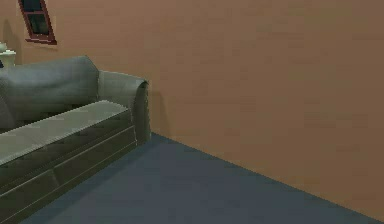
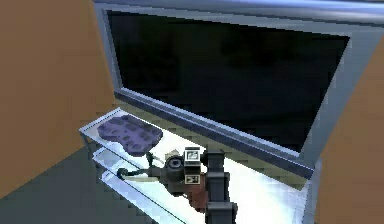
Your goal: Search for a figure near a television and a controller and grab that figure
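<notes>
A large television (image 2: pixel 225 75) with a black screen and a grey frame stands on a pale glass stand (image 2: pixel 260 190) in the arm side view. A flat, dark purple blob (image 2: pixel 130 133) lies on the stand's left end. The dark arm (image 2: pixel 217 195) rises from the bottom edge, with two white marked squares (image 2: pixel 190 160) at its far end. Left of them the gripper (image 2: pixel 138 172) reaches over the stand's front edge, just below the purple blob. A small tan patch (image 2: pixel 174 164) shows at the gripper's body. I cannot tell whether the gripper holds anything.
In the forward view a grey-green sofa (image 1: pixel 60 120) stands at the left against a brown wall (image 1: pixel 260 80). A framed window is at the top left. Dark blue floor (image 1: pixel 190 190) stretches ahead. Brown walls flank the television.
</notes>
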